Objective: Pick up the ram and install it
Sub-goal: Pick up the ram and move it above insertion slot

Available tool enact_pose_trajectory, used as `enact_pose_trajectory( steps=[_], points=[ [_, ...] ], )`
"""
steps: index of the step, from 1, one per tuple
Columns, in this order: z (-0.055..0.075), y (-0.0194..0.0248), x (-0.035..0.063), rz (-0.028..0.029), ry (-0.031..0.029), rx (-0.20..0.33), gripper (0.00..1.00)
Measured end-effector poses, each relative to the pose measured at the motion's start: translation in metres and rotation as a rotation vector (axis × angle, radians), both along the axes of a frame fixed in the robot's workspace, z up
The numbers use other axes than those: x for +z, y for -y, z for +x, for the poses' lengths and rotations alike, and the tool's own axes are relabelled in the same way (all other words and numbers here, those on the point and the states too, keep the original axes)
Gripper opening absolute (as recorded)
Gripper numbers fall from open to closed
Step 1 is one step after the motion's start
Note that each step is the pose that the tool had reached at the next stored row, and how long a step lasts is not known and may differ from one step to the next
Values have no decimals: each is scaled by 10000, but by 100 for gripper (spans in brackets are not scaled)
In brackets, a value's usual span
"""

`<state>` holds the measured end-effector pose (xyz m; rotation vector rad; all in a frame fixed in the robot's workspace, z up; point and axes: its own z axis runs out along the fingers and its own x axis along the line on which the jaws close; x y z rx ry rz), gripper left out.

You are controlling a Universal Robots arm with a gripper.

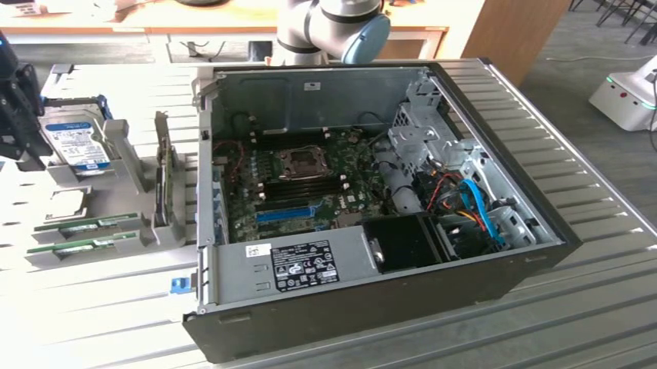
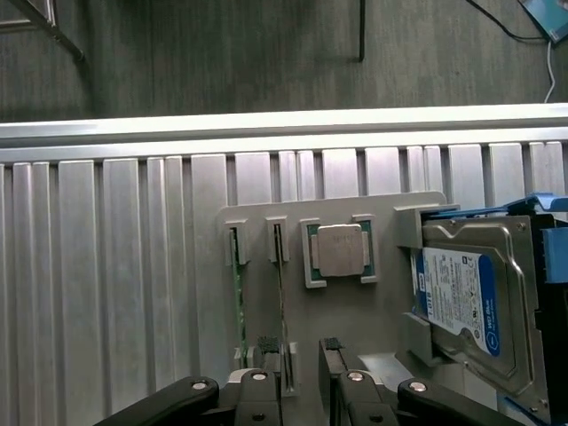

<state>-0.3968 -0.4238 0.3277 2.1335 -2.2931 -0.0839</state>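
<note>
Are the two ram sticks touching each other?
Apart. The wrist view shows the inner ram stick, nearer the CPU, and the outer ram stick in separate slots, bare plate between them.

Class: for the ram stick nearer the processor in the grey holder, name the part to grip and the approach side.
Best pinch the ram stick by its flat faces near the upper long edge, from straight above: it stands on edge, ends slotted in the grey holder.

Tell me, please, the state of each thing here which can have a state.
Gripper: jaws open, empty.
Ram: two sticks, on edge in holder.
CPU: flat in holder.
Hard drive: seated in holder.
Card: upright in holder.
Case: on its side, open.
</note>
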Motion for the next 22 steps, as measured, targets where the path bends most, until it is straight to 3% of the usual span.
enact_pose_trajectory(
  steps=[22],
  points=[
    [0, 0, -322, -1, -1, 0, 31]
  ],
)
